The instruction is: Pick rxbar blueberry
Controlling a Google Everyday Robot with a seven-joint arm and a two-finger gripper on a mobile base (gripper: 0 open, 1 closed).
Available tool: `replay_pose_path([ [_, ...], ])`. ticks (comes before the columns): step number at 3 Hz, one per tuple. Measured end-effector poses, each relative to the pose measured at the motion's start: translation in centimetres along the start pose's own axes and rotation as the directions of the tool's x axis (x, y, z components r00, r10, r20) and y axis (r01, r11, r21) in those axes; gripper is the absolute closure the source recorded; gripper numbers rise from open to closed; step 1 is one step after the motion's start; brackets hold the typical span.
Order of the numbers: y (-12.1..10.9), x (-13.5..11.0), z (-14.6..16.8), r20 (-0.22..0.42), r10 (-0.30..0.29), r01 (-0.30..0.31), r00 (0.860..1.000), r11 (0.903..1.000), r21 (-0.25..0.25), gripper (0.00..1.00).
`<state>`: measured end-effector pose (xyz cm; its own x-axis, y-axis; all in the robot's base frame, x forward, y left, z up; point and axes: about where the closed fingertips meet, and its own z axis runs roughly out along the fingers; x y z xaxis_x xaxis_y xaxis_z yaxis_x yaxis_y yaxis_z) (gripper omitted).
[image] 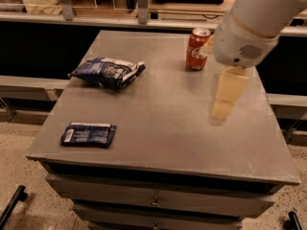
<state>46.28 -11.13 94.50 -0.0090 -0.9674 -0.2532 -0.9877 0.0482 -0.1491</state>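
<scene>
- The pincer [222, 110] hangs from the white arm housing [244, 38] over the right part of the desk [163, 128]. It points downward and holds nothing.
- The pincer shows only as a pale cream, blurred block, but it is wide apart. Its tip hangs well above the desk surface.
- The rxbar blueberry [88, 134] lies flat on the desk, well apart from the pincer. It is far to the pincer's left in the view and somewhat nearer the front edge. Its long side runs roughly along that edge, and the white patch is at the end farthest from the pincer.
- A puffy dark blue-and-white snack bag [106, 72] lies to the left of the pincer and farther back on the desk, also well apart from it. It sits behind the rxbar blueberry and does not touch it.
- A red soda can [197, 48] stands upright behind the pincer, slightly to its left, near the arm housing and close to the desk's back edge.
- Below the pincer and the desk top, the desk's front shows stacked drawers [153, 200] with small handles.
- A speckled floor [29, 143] lies around the desk.
</scene>
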Motion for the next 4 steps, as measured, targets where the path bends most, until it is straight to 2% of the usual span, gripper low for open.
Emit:
replay_pose_path([
  [1,0.1,-3.6,2.1,0.025,-0.081,0.082,0.996,0.9952,-0.053,0.0],
  [2,0.4,-8.2,4.2,0.036,-0.18,0.182,0.983,0.9797,-0.083,0.0],
  [3,0.4,-8.2,4.2,0.036,-0.18,0.182,0.983,0.9797,-0.083,0.0],
  [4,-0.1,-9.1,4.7,0.046,-0.199,0.202,0.979,0.9752,-0.09,0.0],
])
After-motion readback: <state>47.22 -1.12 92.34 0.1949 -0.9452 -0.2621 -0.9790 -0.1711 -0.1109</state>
